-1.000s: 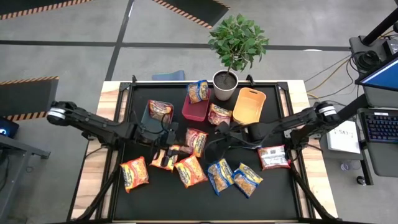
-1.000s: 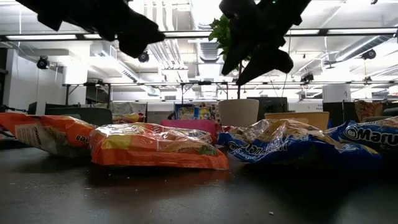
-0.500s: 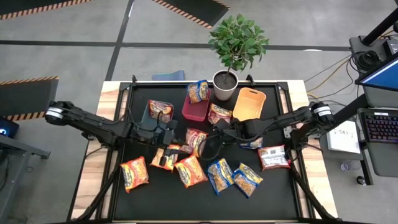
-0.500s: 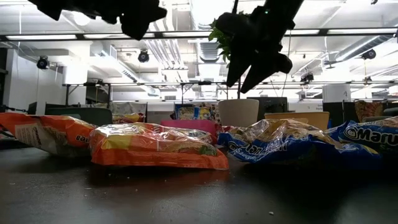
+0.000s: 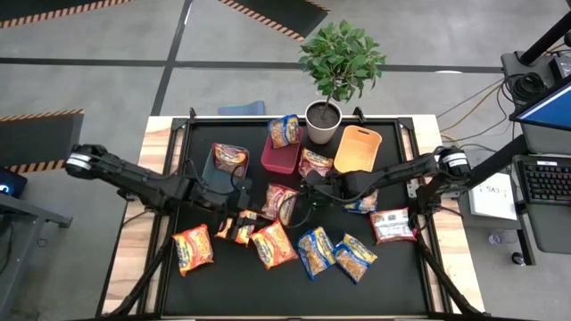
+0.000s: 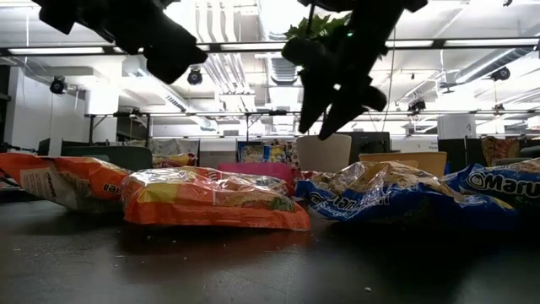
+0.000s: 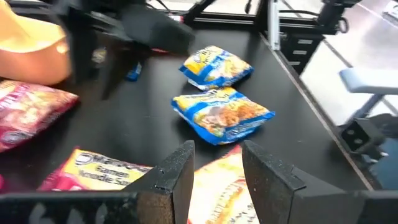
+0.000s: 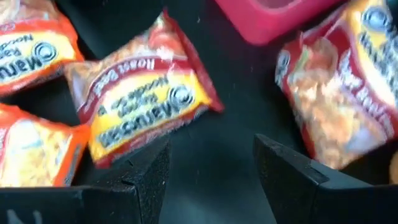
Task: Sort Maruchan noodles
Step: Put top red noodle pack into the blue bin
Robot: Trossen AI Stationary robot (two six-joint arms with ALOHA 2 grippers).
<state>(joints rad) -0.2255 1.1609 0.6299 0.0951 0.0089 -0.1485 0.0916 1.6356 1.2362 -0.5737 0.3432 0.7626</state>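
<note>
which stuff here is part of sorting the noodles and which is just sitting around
Part of the job:
- Maruchan noodle packets scattered over the mat
- teal bin, red bin, orange bin
- left gripper, right gripper, both open, empty

Just lying about:
- potted plant
- keyboard

Black table [image 5: 410, 276] strewn with noodle packets [image 5: 315, 252]

One camera hangs overhead, looking straight down on the whole surface [image 5: 205, 294]. A second sits at surface level, facing the room, close to the packets. Each wrist camera looks past its own fingers; all four share the central packets.
</note>
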